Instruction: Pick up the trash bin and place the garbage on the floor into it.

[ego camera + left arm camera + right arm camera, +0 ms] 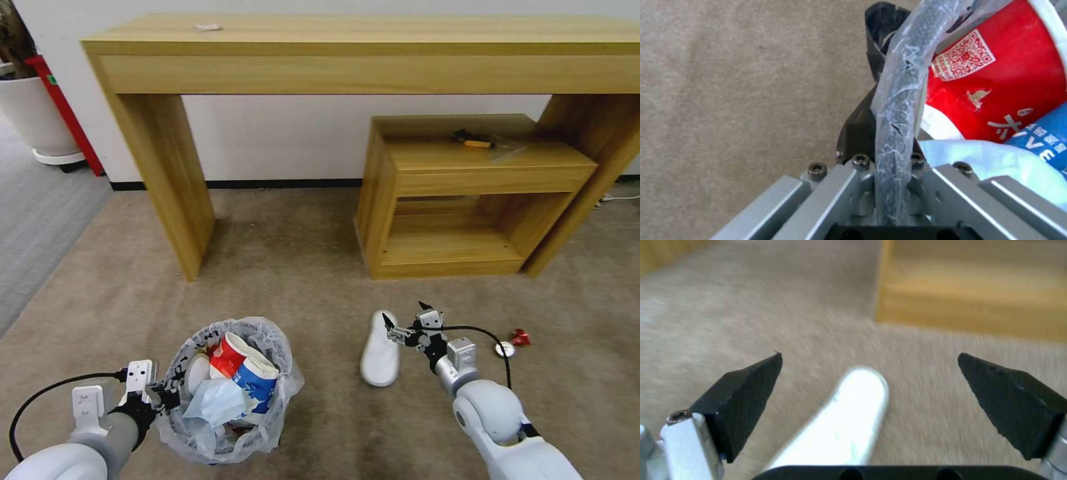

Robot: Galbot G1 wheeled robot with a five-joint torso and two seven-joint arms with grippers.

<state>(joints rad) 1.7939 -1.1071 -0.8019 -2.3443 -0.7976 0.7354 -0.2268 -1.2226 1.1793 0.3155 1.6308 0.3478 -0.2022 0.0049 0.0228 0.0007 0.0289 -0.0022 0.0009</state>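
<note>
On the beige carpet floor [293,260], the left gripper [160,395] pinches the rim of the bag-lined trash bin [200,437], its jaws closed on the plastic-wrapped edge; the bin holds a red paper cup [227,355], a blue paper cup [257,381] and a crumpled face mask; the right gripper [405,322], jaws spread wide, hovers at the heel end of a white slipper [380,352] lying just right of the bin; a crushed red can [521,338] lies farther right.
</note>
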